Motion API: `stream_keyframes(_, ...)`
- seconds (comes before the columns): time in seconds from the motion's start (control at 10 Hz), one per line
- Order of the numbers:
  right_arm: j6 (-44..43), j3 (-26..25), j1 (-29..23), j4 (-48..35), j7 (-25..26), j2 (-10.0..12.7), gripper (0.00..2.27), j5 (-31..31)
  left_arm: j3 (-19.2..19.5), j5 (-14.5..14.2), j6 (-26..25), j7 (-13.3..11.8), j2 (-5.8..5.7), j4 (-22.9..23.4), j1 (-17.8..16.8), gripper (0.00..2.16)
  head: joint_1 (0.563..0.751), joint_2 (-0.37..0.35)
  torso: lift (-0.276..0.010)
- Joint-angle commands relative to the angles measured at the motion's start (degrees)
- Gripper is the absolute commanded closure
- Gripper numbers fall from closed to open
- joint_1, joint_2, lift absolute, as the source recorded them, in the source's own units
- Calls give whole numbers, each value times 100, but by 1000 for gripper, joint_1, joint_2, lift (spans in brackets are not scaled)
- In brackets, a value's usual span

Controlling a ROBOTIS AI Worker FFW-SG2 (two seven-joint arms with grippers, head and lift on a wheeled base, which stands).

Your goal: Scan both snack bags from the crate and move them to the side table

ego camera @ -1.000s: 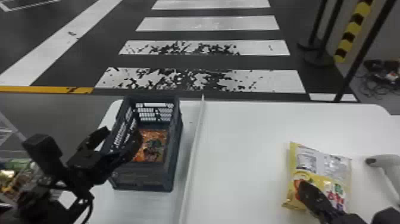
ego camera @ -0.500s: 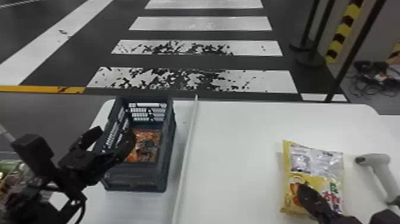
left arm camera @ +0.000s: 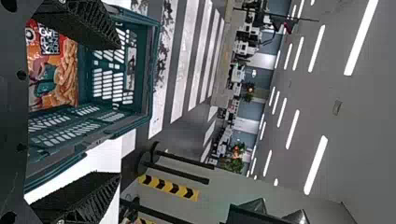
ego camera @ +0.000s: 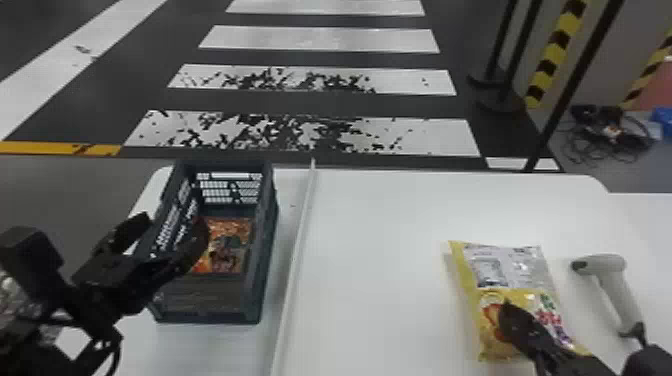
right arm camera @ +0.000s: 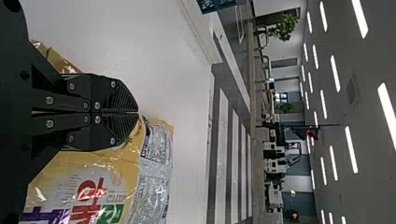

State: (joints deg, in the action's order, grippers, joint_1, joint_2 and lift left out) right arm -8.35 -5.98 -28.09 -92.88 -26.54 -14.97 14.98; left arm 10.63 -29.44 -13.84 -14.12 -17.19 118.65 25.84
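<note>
Head view: yellow-and-silver glossy film snack bag (ego camera: pixel 520 265) is lying on smooth white table (ego camera: pixel 380 260), long axis running near to far, silver end pointing away. Right end effector (ego camera: pixel 507 312) is moving, closed, over its yellow part. Orange printed snack bag (ego camera: pixel 230 245) is lying inside dark, rectangular, lattice-walled plastic crate (ego camera: pixel 270 260); left end effector (ego camera: pixel 172 227) is poised there.

Left wrist view: ridged fingers (left arm camera: pixel 88 23) are standing wide apart.

Right wrist view: ridged fingertips are meeting above crinkled film.
</note>
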Motion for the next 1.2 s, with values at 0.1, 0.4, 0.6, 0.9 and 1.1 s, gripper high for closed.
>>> stream_keyframes(0.1,145,-96,-417,-934,17,3,2152,357,0,0,17,-3,5,26,9,22,695,16,-95)
stream_keyframes(0.4,2079,-1045,-197,-1707,-150,-164,2,831,0,0,193,-38,-4,9,62,22,695,8,-95)
stream_keyframes(0.6,2923,-1362,357,-1312,-36,-454,36,638,0,0,281,-47,-57,-62,79,22,695,-40,-95)
stream_keyframes(0.9,3063,-1379,1086,-231,553,-859,39,453,132,-27,316,-56,-136,-132,123,22,695,-157,-95)
stream_keyframes(1.1,3186,-1291,1350,138,668,-1017,39,339,158,-44,316,-74,-118,-150,115,22,695,-196,-95)
